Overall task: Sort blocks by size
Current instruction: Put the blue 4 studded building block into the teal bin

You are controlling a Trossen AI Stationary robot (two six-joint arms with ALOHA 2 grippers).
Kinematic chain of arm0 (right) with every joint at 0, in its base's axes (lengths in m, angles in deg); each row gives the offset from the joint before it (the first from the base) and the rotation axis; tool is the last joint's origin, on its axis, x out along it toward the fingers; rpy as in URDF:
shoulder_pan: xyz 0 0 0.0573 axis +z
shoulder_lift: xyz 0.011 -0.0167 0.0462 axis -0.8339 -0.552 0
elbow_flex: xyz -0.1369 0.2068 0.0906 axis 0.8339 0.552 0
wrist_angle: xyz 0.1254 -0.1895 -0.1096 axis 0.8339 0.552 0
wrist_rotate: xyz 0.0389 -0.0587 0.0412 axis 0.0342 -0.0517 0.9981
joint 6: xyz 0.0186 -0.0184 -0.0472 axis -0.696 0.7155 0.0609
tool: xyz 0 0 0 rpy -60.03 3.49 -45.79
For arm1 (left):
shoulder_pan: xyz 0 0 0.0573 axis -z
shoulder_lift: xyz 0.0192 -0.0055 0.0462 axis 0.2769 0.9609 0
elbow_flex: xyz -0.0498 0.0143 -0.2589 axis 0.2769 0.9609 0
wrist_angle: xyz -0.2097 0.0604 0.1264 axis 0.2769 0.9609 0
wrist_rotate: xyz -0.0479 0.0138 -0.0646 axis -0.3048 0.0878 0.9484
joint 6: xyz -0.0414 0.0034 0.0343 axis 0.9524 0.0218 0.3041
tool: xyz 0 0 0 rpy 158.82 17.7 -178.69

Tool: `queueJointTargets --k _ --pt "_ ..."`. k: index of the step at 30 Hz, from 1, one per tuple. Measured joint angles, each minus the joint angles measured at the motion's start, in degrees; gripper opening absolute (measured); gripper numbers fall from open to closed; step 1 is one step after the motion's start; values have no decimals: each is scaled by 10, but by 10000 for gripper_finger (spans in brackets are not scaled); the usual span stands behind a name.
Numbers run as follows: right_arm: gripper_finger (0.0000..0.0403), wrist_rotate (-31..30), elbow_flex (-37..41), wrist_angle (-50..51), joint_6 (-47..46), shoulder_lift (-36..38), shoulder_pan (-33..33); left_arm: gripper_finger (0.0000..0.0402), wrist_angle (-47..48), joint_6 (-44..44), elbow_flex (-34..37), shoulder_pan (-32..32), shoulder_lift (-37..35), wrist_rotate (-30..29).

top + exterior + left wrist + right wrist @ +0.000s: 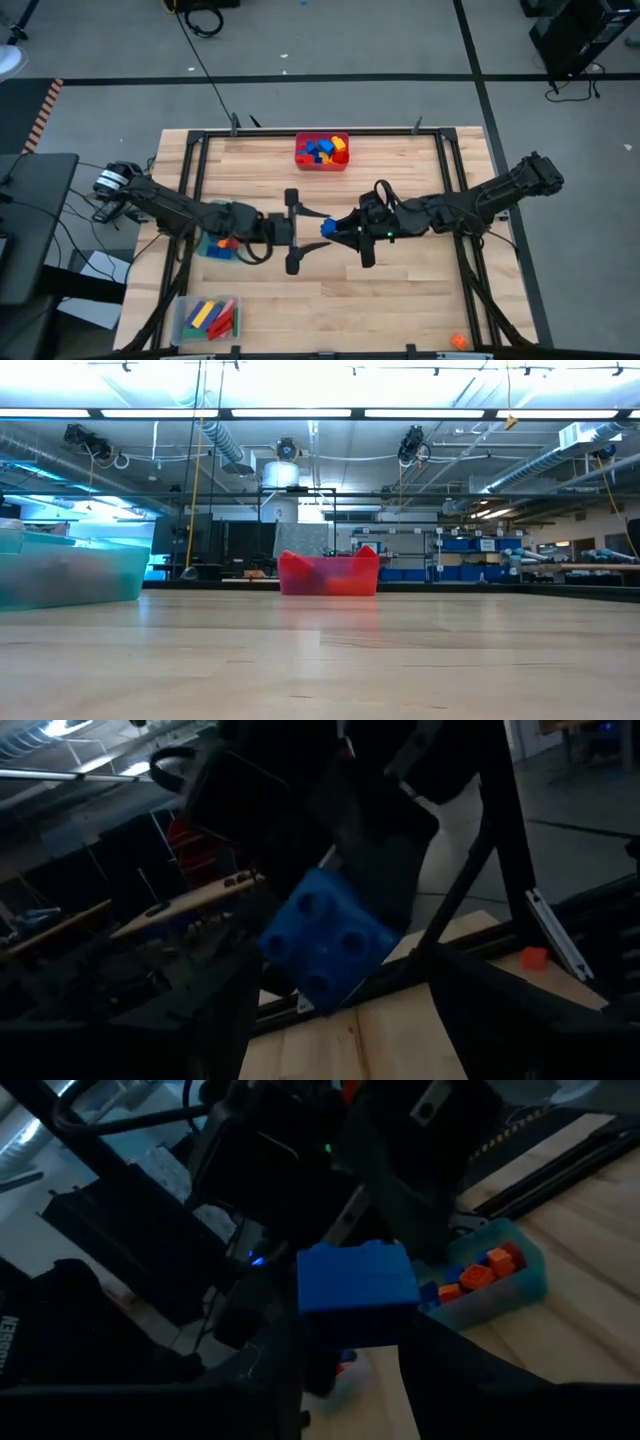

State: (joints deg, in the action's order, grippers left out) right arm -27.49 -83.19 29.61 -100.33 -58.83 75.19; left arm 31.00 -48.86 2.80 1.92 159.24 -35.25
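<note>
A blue square block [327, 228] hangs in the air above the table's middle, with my right gripper [337, 228] shut on it. The left wrist view shows its four-studded face [325, 945]. In the right wrist view it is a blue slab [357, 1277]. My left gripper [300, 232] faces it from the table's left, open wide, with its fingers apart from the block. More blocks fill the red bin [322, 152] at the far edge. Others lie in the teal bin [213, 245] under my left arm and in the clear bin [207, 318]. My right gripper pinches the blue block between its two fingers, coming in level from the table's right. One dark finger [385, 870] lies against the block's edge [360, 905]; the other contact is in shadow. The block is lifted clear of the table and sits tilted.
A small orange block [458, 341] lies alone near the front right corner. A black metal frame [450, 160] rims the wooden table. In the low view the red bin [328, 574] stands at the back and the teal bin [65, 570] at the left.
</note>
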Motion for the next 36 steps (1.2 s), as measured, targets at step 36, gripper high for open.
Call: queueJointTargets --k 36 --pt "147 276 0 103 -69 3 -85 265 142 -59 -56 1 27 61"
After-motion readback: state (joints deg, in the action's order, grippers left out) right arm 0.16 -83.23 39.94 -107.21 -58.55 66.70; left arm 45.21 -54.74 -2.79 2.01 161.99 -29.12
